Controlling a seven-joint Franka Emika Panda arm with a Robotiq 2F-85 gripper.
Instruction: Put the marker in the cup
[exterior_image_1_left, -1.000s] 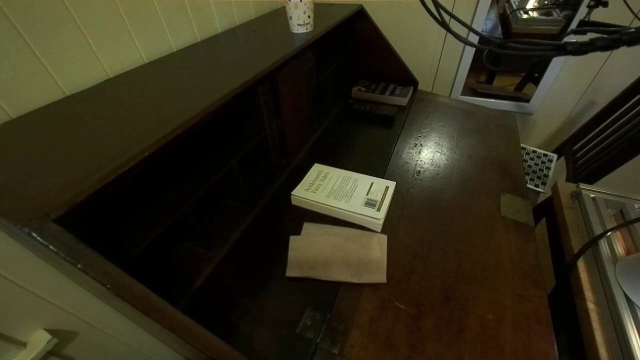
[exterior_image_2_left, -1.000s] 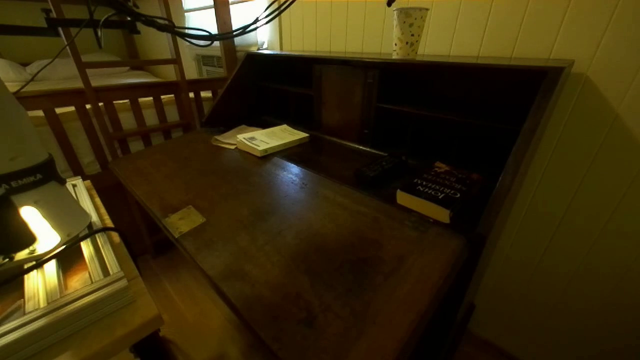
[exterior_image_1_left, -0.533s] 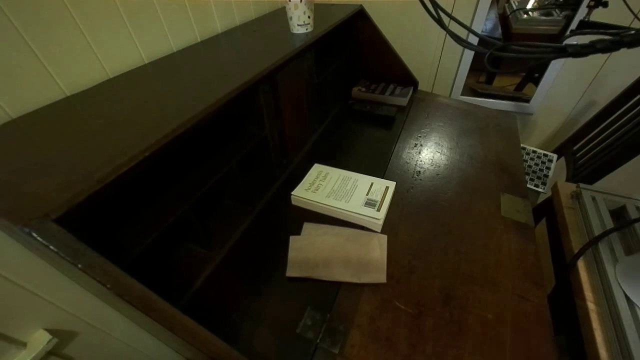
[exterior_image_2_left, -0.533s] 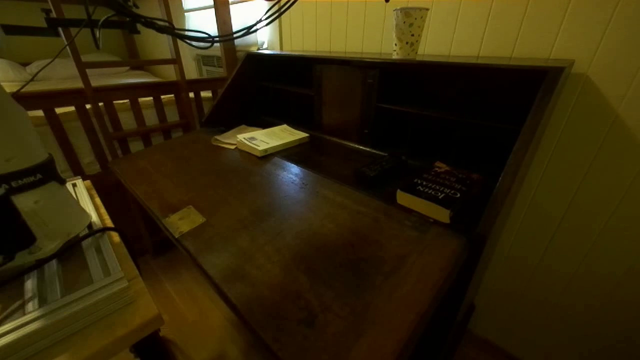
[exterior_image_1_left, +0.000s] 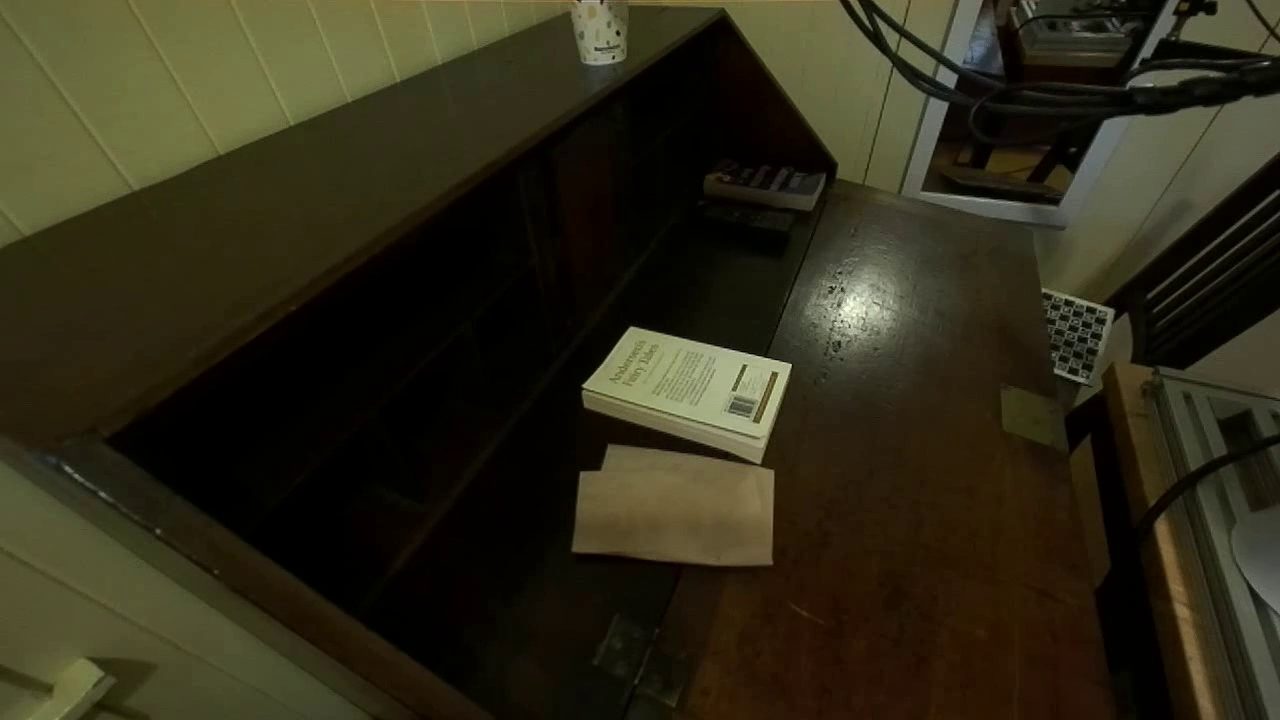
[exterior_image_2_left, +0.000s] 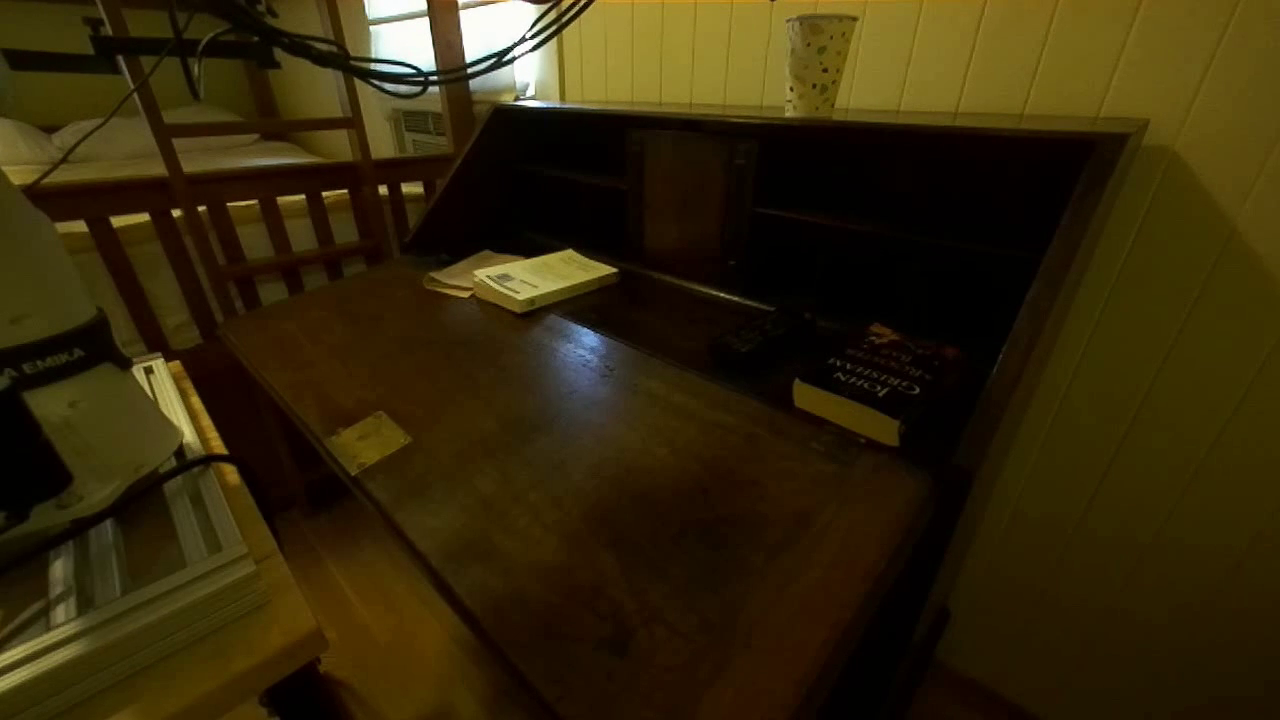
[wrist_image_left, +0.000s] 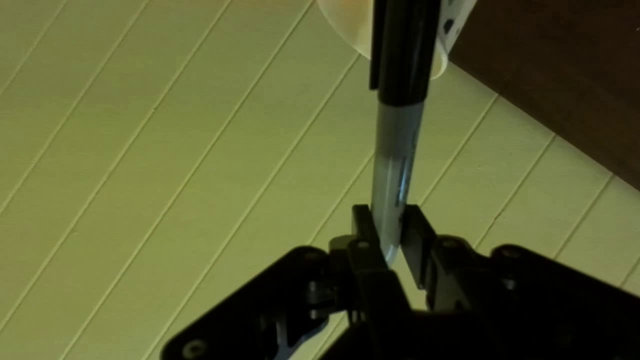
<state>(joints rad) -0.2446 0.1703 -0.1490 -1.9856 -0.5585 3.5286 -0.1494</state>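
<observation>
The marker has a pale grey barrel and a black cap with a clip. My gripper is shut on its barrel end in the wrist view, and the black cap points away from the fingers. The cup is white with coloured specks. It stands upright on the desk's top shelf, and it also shows in an exterior view, cut by the top edge. In the wrist view the cup is at the top, partly behind the cap. The gripper is out of both exterior views; only a tiny dark tip shows at the top edge near the cup.
The desk's top shelf runs along the panelled wall. Below lie a white book, brown paper, a dark book and a dark object. Black cables hang above the desk.
In an exterior view, the small dark tip near the cup has risen almost out of the picture, shifting slightly left. The bright glow by the arm's base has gone. The cup has not moved.
</observation>
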